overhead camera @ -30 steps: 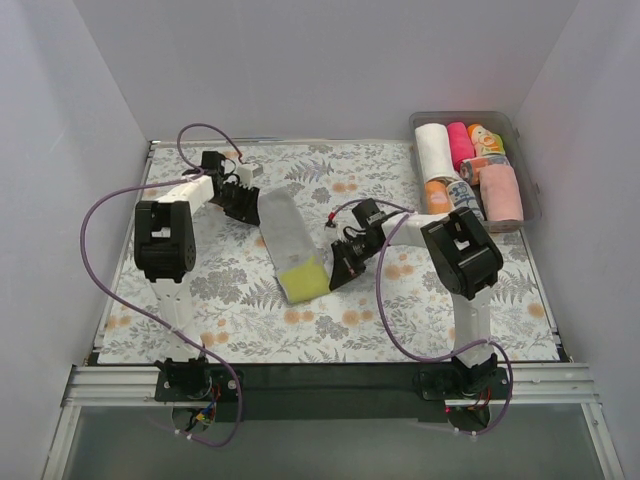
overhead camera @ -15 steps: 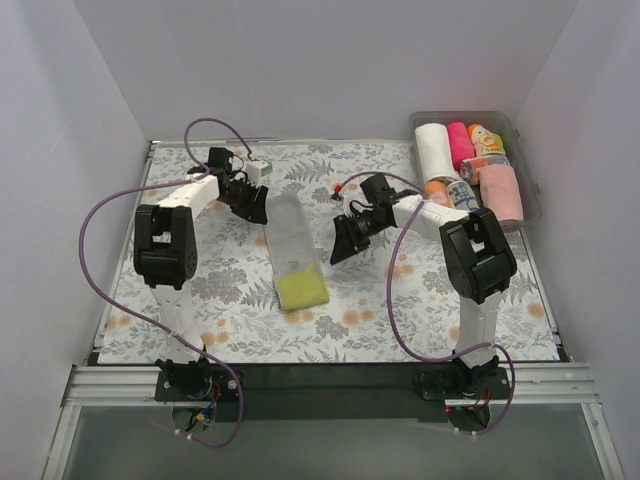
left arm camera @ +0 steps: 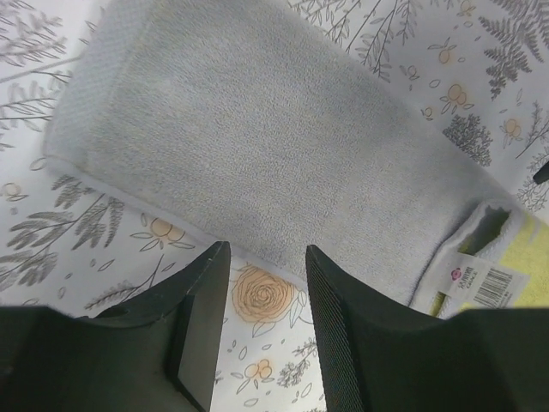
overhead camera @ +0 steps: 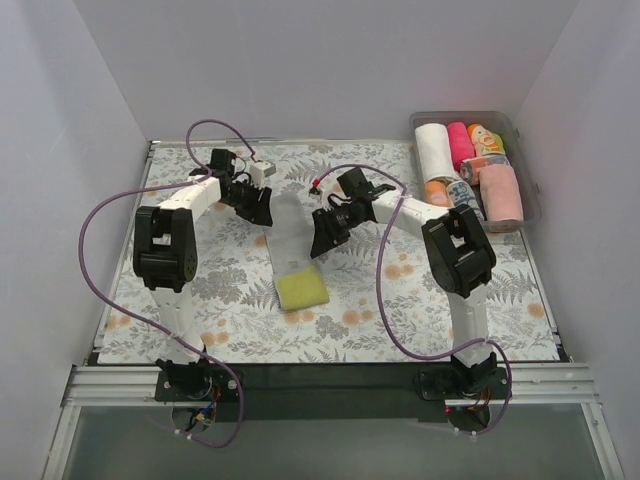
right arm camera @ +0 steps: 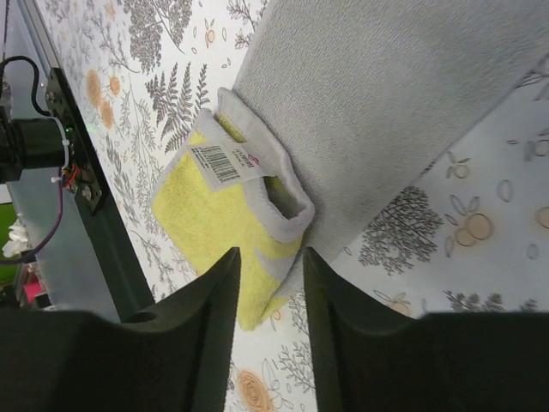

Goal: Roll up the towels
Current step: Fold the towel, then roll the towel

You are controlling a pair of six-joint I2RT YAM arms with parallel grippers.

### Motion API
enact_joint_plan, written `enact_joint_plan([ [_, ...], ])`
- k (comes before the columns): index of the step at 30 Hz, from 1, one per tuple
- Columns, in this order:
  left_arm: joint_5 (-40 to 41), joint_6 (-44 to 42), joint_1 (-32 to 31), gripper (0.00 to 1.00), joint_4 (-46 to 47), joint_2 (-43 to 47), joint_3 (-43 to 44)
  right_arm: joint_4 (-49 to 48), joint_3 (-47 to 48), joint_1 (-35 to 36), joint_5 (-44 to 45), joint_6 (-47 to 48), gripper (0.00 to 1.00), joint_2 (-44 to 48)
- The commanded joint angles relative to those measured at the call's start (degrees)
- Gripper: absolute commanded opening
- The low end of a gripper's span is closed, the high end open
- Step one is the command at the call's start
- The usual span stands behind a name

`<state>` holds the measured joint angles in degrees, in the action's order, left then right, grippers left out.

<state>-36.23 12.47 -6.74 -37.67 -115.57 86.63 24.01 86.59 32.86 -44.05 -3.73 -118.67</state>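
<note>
Top view: the clear plastic bin [overhead camera: 462,115] stands at the far right corner of the floral table covering [overhead camera: 230,290]. It holds the rolled towels [overhead camera: 433,150], white, pink, peach, orange and printed, packed side by side. One towel strip [overhead camera: 287,230] lies flat mid-table, with its yellow-green end [overhead camera: 302,289] folded over at the near end. The left gripper [overhead camera: 262,207] sits just beside the strip's far left edge. The right gripper [overhead camera: 322,232] sits just beside its right edge. Left wrist view: the jaws are moderately apart and grip nothing, and the strip's long edge lies just beyond the fingertips [left arm camera: 206,292]. Right wrist view: the jaws are moderately apart with nothing clamped. The yellow-green end, with its barcode label [right arm camera: 225,160], lies beyond the fingertips, one corner showing in the gap.
</note>
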Motion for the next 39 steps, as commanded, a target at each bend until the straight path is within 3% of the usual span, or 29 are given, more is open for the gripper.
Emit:
enact_joint_plan([
  [1, -1.3, 0.1, -1.1, 0.38, -0.4, -2.1, 1.3, 0.2, 2.5, 2.3, 1.9, -0.6, 0.38, -0.5],
  [8, 1.6, -1.0, -1.1, 0.37, -1.8, -5.3, 1.6, 0.3, 3.4, 3.9, 9.2, -0.5, 0.37, -2.2],
  [19, 2.2, -1.7, -1.1, 0.34, -2.3, -6.1, 1.5, 1.8, 3.8, 4.7, 7.4, 0.4, 0.36, -3.8],
  [21, 2.1, -1.7, -1.1, 0.34, -2.3, -6.2, 1.5, 2.0, 3.7, 4.6, 6.4, 0.7, 0.28, -3.7],
  [22, 2.1, -1.7, -1.0, 0.33, -2.4, -6.2, 1.5, 2.0, 3.5, 4.7, 6.1, 0.7, 0.11, -3.2],
  [24, 2.3, -1.7, -1.1, 0.33, -2.4, -6.1, 1.5, 2.0, 3.4, 4.5, 5.7, 0.7, 0.01, -2.9],
  [39, 2.9, -2.3, -1.1, 0.32, -2.1, -5.6, 0.6, 1.6, 0.3, 1.7, 5.6, 0.3, 0.01, 0.4],
])
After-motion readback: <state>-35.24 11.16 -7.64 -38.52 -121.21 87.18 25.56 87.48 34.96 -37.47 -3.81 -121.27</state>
